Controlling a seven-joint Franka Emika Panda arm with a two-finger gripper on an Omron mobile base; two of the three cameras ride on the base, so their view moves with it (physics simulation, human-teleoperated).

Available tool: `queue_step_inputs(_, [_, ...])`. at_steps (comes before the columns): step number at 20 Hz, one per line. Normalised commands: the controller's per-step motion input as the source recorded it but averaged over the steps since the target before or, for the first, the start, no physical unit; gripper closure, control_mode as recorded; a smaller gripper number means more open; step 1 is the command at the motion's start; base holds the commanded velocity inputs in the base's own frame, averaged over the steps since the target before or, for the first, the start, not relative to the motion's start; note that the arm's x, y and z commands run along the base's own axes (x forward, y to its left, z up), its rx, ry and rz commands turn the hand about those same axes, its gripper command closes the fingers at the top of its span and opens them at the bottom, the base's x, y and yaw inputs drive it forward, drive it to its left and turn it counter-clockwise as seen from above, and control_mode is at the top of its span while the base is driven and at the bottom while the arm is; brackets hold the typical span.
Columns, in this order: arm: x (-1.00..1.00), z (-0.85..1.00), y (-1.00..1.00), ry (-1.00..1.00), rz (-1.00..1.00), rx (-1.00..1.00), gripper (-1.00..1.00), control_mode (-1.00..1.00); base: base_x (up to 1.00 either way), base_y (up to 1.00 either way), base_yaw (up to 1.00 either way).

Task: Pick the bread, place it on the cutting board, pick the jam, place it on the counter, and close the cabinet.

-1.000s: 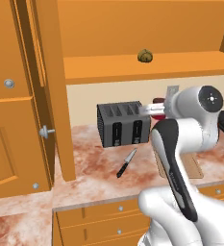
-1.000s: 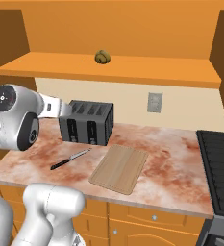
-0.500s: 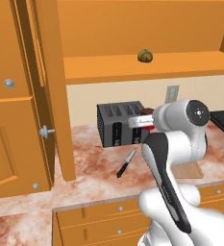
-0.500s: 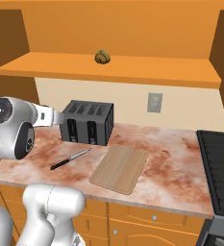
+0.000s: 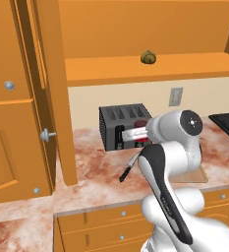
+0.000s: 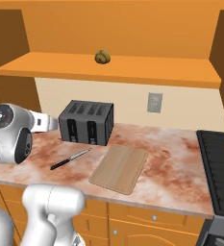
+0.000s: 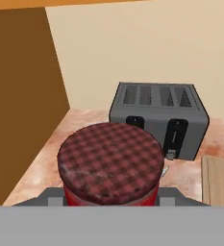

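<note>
My gripper [image 7: 111, 196] is shut on the jam [image 7: 110, 162], a red jar with a dark plaid lid, held low over the counter [image 6: 171, 158] in front of the toaster. In the left base view the gripper [image 5: 128, 135] reaches left from the arm, with a bit of the red jam [image 5: 142, 140] showing under it. The bread [image 5: 148, 57] [image 6: 102, 56] sits on the shelf of the open cabinet [image 5: 17, 113]. The cutting board [image 6: 119, 168] [image 7: 219, 180] lies bare on the counter, right of the gripper.
A dark four-slot toaster [image 6: 87, 122] [image 7: 159, 115] stands against the back wall. A black-handled knife [image 6: 70, 159] lies in front of it. A stove [image 6: 219, 168] borders the counter at the right. The open cabinet door [image 5: 42, 98] juts out at the left.
The arm has swung left and down with the jam still in the gripper, bringing it in front of the toaster. Bread, board and knife have not moved.
</note>
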Motion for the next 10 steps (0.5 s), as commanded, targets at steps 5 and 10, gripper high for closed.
queue_step_inputs(5, [0.00,-0.33,0.28,0.05,0.04,0.00,1.00,-1.00,0.00,0.00,0.00])
queue_step_inputs(10, [0.00,-0.22,0.29,0.09,0.03,0.00,1.00,-1.00,0.00,0.00,0.00])
